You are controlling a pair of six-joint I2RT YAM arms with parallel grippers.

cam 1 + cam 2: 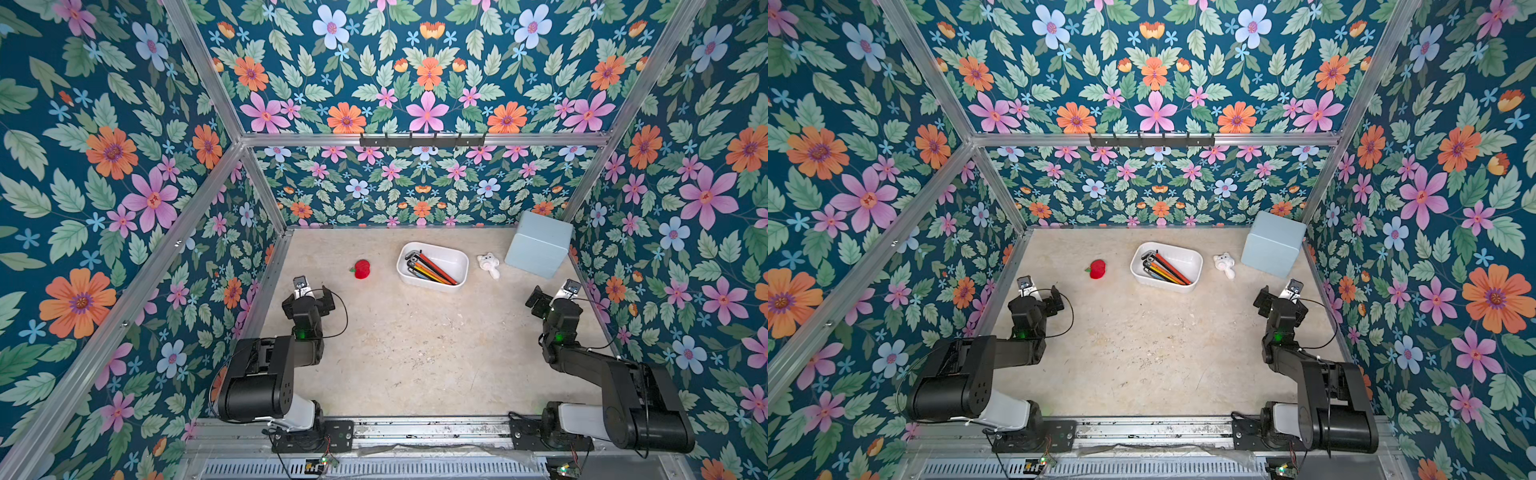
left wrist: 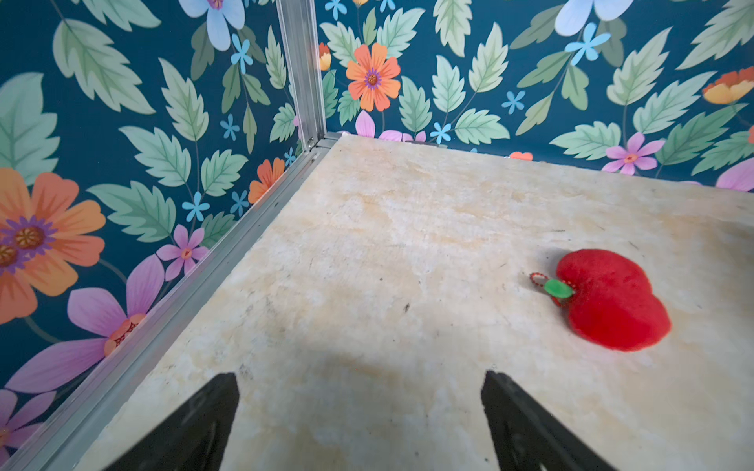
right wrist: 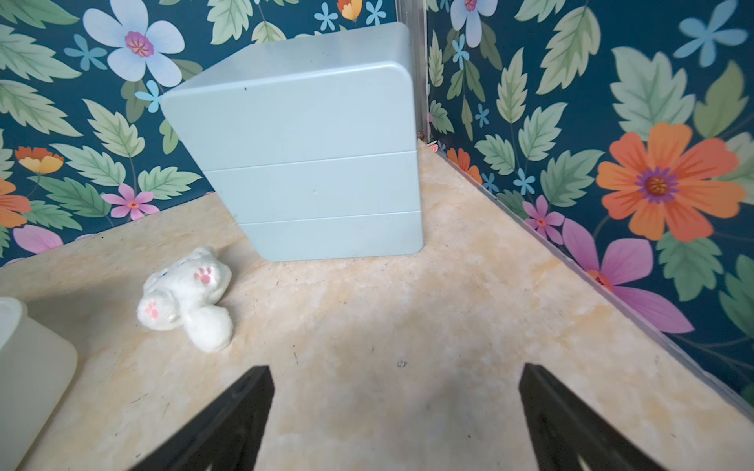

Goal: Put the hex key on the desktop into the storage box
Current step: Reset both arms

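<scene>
Floral wallpaper on a dark teal ground lines three walls around a beige, mottled tabletop [image 1: 415, 357], framed with aluminium rails. Toward the back of the tabletop, roughly midway across, sits the white storage box [image 1: 451, 259], seen in both top views [image 1: 1185, 259]. The hex keys [image 1: 432, 269] lie inside it as a loose bundle running diagonally across its floor (several have orange, yellow or red shafts, the rest are dark). Their bent ends are gathered in the box's far left corner.

To the left of the box, apart from it, a red plush apple [image 1: 362, 269] with a green leaf rests on the tabletop. To the right, a small white plush animal [image 1: 488, 264] lies near the box. Behind that toy, in the back right corner, stands a pale blue cube-shaped box [image 1: 538, 245].

The left tool [image 2: 360, 377] hangs over bare tabletop near the left wall, its fingers spread wide with nothing between them. The right tool [image 3: 395, 369] is near the right wall, likewise spread and empty. Both are well apart from the storage box.
</scene>
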